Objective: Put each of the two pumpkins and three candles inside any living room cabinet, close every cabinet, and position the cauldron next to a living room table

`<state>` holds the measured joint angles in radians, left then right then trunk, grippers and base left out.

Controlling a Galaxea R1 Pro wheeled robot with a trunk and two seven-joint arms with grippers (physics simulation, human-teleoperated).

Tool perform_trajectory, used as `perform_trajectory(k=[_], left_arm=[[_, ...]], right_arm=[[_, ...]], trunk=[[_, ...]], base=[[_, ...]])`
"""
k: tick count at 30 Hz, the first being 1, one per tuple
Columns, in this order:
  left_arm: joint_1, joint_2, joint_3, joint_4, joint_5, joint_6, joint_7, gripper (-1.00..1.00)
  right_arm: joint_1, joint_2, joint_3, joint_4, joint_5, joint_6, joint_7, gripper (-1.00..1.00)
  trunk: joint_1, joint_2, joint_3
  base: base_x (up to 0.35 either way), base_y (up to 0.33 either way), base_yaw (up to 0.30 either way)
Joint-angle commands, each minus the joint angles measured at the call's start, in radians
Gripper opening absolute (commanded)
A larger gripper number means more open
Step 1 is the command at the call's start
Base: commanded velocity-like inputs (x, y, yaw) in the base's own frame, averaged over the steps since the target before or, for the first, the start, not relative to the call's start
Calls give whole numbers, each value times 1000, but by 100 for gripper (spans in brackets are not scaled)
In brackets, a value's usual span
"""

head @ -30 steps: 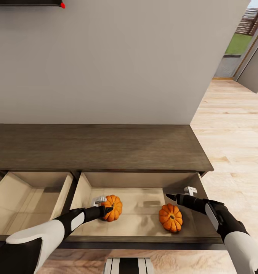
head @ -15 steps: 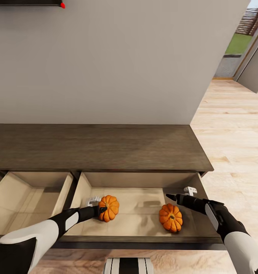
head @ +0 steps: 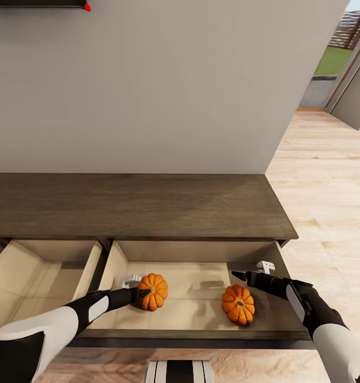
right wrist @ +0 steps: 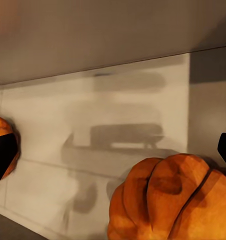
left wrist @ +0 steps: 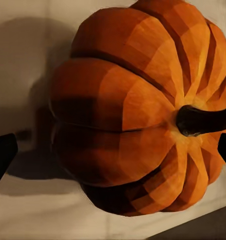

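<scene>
Black left fingers (left wrist: 2, 155) are spreading wide around the left pumpkin (head: 152, 291), lying tipped in the cabinet drawer (head: 201, 251). We are judging it light, rigid, smooth; grip across the ribs. Right fingers (head: 239, 275) are hovering parted above the right pumpkin (head: 238, 304).

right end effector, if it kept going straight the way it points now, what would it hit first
Probably the drawer floor. The right end effector hangs open over the drawer, aimed at the bare floor between the pumpkins; the right pumpkin sits just off its line. Depth is hard to judge.
</scene>
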<state>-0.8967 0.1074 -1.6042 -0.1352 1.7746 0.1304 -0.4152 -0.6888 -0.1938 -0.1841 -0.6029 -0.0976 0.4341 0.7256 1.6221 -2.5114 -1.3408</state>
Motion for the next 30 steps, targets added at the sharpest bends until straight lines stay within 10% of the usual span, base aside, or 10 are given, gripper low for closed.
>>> perform_trajectory(k=[1, 7, 30], left_arm=[[0, 5, 0, 56, 0, 0, 0, 100], [9, 31, -5, -56, -2, -4, -56, 100], [21, 41, -5, -55, -1, -5, -58, 100]], right_arm=[[0, 0, 0, 0, 0, 0, 0, 100], [-3, 0, 0, 6, -2, 1, -3, 100], [-3, 1, 0, 8, -2, 0, -3, 100]], trunk=[[0, 0, 0], [0, 0, 0], [-3, 1, 23]], base=[[0, 0, 0], [0, 0, 0], [0, 0, 0]])
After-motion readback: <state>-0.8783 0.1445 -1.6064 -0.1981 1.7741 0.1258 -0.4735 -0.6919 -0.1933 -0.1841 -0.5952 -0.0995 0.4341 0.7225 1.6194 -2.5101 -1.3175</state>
